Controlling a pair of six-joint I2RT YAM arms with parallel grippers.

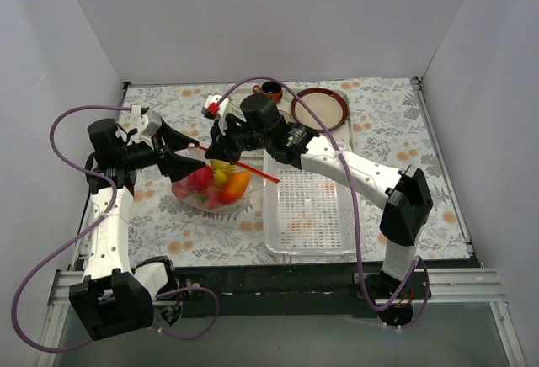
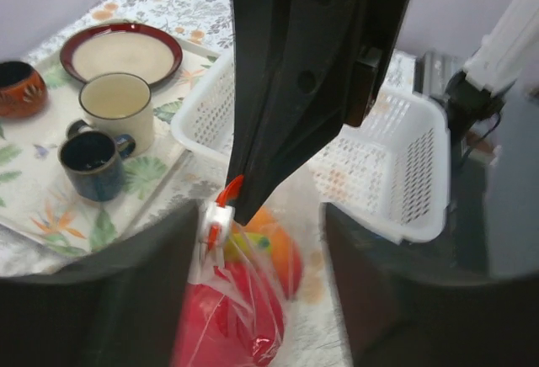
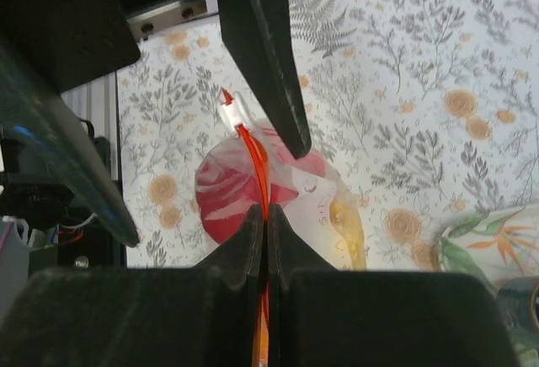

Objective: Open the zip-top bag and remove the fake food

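zip-top bag (image 1: 210,188) is being pinched at its red strip (image 3: 257,165) by right hand (image 3: 266,224) | left hand (image 1: 195,156) is being held spread around the slider (image 3: 234,114)

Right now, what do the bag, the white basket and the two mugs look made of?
The zip-top bag: thin clear glossy plastic film; it crinkles and the fake food shows through. The basket: white rigid plastic, probably moulded, with slots. The cream mug and dark blue mug: likely glazed ceramic, smooth sheen.

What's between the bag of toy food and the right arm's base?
The white slotted basket sits between the zip-top bag and that base, in the top view.
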